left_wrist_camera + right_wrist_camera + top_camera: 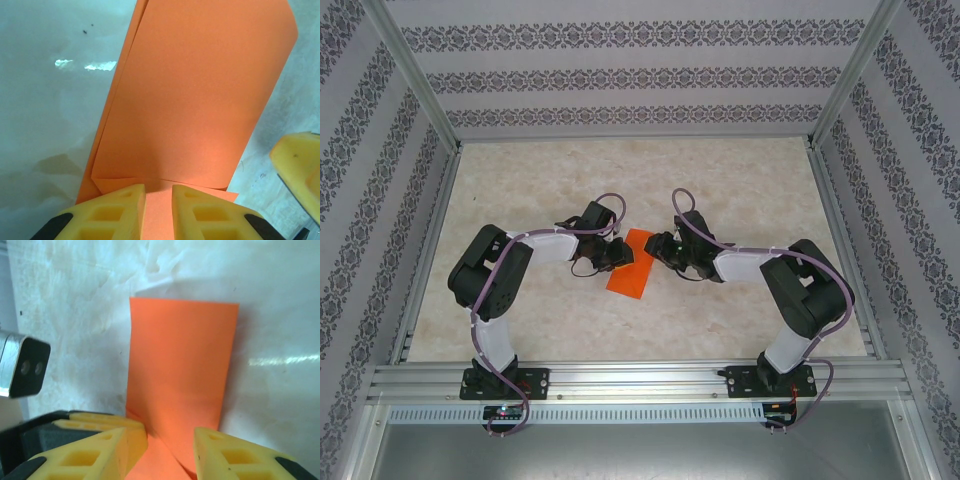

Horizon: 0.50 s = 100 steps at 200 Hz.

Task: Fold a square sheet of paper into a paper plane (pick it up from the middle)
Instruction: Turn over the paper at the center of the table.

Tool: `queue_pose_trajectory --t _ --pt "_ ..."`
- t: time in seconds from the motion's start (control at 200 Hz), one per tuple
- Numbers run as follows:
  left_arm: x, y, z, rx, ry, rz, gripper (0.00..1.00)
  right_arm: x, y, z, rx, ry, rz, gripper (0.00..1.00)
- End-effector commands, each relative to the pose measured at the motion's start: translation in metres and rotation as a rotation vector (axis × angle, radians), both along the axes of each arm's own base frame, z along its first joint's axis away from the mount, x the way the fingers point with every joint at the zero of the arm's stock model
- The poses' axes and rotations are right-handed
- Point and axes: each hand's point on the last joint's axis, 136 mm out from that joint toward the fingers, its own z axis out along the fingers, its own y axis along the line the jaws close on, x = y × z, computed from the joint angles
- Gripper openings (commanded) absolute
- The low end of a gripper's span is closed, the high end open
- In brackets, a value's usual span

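Lying flat on the table [720, 190], folded orange sheet of paper [631, 265], left gripper [158, 192] slightly parted at one edge, right gripper [170, 437] wider astride the other, grip unclear, both arms bent inward.

Matt orange paper [200, 100]; glossy marbled tabletop [45, 125].
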Motion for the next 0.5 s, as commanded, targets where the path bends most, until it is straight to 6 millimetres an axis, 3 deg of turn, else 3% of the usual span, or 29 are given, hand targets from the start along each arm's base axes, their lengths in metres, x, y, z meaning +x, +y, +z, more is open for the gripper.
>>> queue_pose_trajectory --t 0.0,0.105,0.375,0.495 --pt "-0.003 0.015 -0.004 0.037 0.024 0.031 0.24 0.012 -0.019 -0.009 -0.098 -0.006 -0.066 0.40" --pt "-0.004 0.014 -0.005 0.038 0.027 0.026 0.24 0.015 -0.022 -0.012 -0.102 -0.002 -0.080 0.41" --pt "-0.003 0.013 -0.004 0.035 0.028 0.025 0.24 0.010 0.012 -0.013 0.050 0.013 0.023 0.40" --pt "-0.004 0.013 -0.003 0.035 0.026 0.024 0.24 0.005 0.017 -0.014 0.046 0.009 0.037 0.38"
